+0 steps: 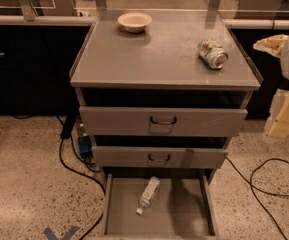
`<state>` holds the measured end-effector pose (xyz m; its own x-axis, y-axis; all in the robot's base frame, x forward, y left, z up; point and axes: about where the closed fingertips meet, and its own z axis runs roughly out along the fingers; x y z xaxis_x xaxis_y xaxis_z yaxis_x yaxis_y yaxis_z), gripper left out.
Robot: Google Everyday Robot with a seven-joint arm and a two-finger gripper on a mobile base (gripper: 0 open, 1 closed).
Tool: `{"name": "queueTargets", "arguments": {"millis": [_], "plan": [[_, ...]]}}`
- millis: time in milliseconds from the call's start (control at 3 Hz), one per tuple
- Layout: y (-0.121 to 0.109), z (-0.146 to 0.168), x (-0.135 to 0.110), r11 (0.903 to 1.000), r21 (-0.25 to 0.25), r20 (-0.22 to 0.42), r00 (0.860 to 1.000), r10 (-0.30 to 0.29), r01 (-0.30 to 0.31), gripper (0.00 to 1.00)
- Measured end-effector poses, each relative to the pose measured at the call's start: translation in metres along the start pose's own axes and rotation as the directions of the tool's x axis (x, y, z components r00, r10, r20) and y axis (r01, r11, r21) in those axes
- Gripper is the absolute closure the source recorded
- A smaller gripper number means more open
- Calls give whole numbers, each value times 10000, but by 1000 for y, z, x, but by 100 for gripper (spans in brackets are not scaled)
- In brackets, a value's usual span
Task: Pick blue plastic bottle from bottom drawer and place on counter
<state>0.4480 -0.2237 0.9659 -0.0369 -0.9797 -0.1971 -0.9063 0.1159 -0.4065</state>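
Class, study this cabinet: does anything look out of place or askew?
Two things lie toppled: a crushed can on its side on the counter, and the blue plastic bottle flat and slanted in the open bottom drawer. The gripper is at the right edge, beside the counter.

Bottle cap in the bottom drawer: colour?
White cap on the blue plastic bottle, camera view; gripper at right edge.

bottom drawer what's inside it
Only a plastic bottle lies on the bottom drawer floor, cap toward the front. The back part is hidden under the drawer above. The hand is at the right edge, outside it.
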Motion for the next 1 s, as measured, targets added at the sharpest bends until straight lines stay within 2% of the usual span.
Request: {"name": "queueTargets", "arguments": {"millis": [333, 667, 1000], "plan": [[0, 0, 0, 10000, 0, 0, 10000, 0, 0, 0], [15, 27, 8, 9999, -121, 257, 9996, 70, -67, 0], [46, 85, 22, 9987, -411, 563, 9979, 334, -311, 0]]}}
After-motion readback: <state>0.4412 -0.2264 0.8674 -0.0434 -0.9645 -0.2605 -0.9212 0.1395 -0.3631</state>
